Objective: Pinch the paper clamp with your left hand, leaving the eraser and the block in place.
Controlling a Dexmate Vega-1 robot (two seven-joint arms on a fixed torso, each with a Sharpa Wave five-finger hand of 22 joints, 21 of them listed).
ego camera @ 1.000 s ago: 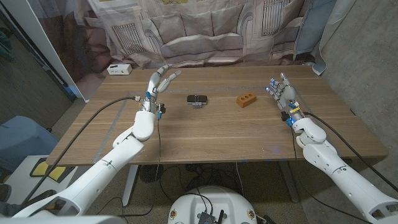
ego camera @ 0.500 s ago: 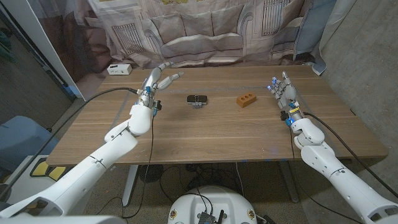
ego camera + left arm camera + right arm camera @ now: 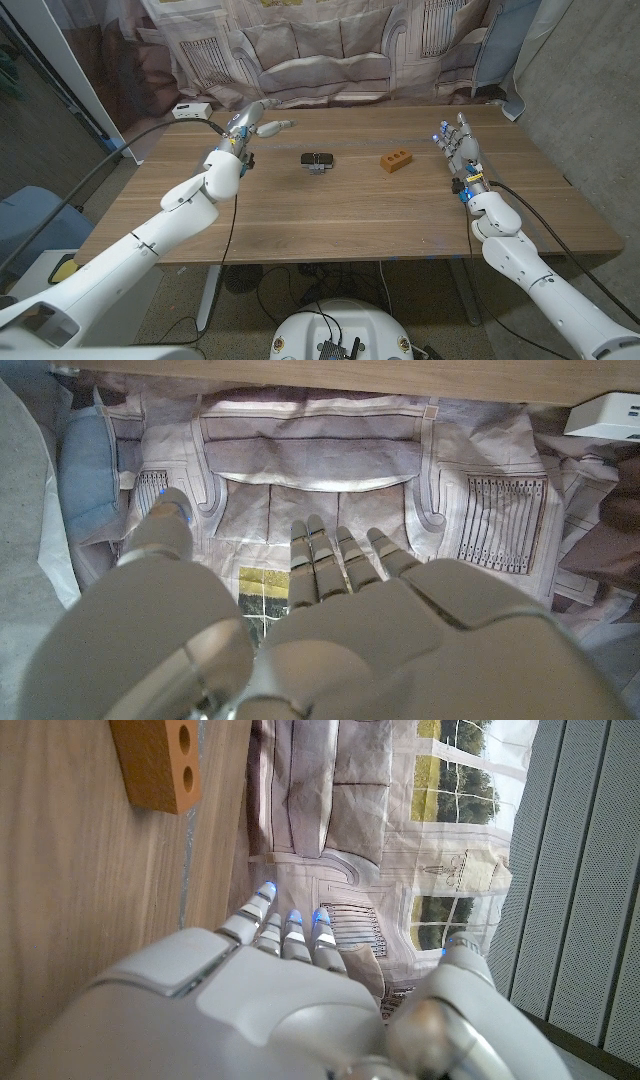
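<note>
grey metal paper clamp [image 3: 318, 160] sits on a black eraser on the wooden table [image 3: 330, 215] near the middle, towards the far half, handles not clearly readable at this size. judgement: small, light, stiff; spring-loaded, so it will resist a squeeze and may skid or flip on the smooth wood if pressed off-centre. best hold looks to be across the two handles or the body sides w/ thumb opposite a finger; smooth metal, likely slippery. left hand [image 3: 250, 122] is up over the far left part of the table, well apart from the clamp, fingers spread and extended, holding nothing; left wrist view confirms fingers [image 3: 322, 560] straight out, thumb apart, nothing between them. right hand [image 3: 457, 148] waits at the right side of the table, fingers straight and apart, empty. orange block [image 3: 396, 160] w/ holes lies beside the clamp on its right, a clear gap between; also seen in right wrist view [image 3: 158, 762]. white box [image 3: 191, 110] sits at the far left corner, near the left hand. eraser: the black item the clamp is on. path from left hand to clamp looks unobstructed; block is on the far side of the clamp from the approach, risk is nudging it if the clamp slides right.
</note>
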